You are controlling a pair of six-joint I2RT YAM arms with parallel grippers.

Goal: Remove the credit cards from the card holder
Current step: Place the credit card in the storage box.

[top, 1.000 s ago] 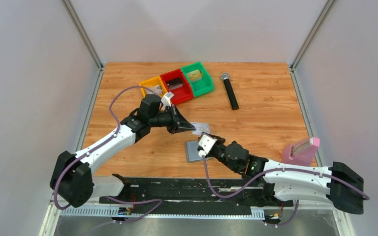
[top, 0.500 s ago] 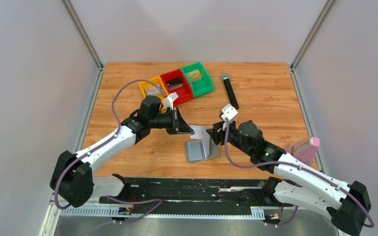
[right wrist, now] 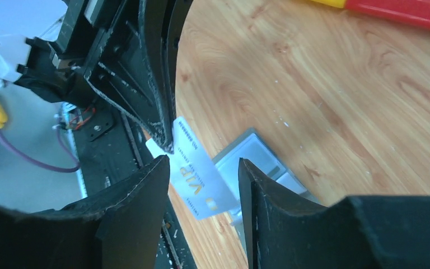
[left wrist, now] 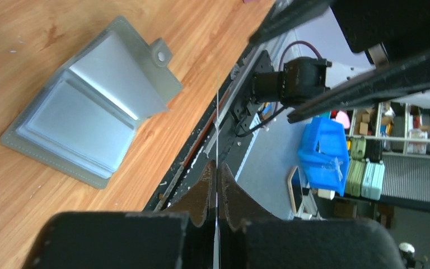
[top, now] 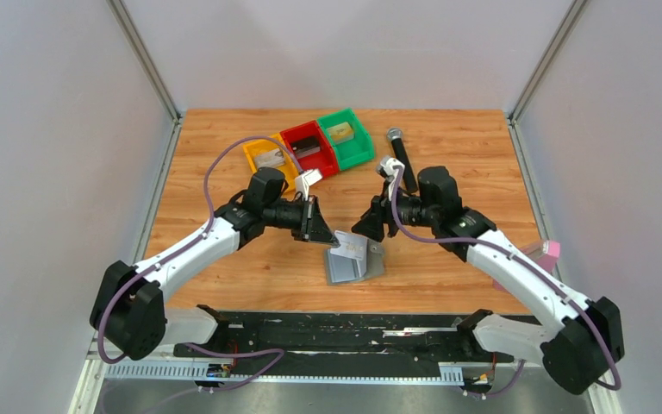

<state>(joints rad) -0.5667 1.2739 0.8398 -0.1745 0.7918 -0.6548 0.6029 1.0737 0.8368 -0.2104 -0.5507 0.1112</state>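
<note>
Grey-blue card holder [left wrist: 84, 117] lies half-open on the tabletop [top: 250, 267]. Just above it the left fingers [left wrist: 200, 197] pinch a white credit card [right wrist: 199, 179]; the right fingers [right wrist: 140, 213] gape alongside.

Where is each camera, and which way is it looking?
Top: above and behind the arms, looking down at the table; both arms show.
Left wrist: looks past the left gripper, shut on an edge-on credit card, toward the card holder.
Right wrist: looks out through the open right gripper at that card.
Shared: all three see the card holder.
</note>
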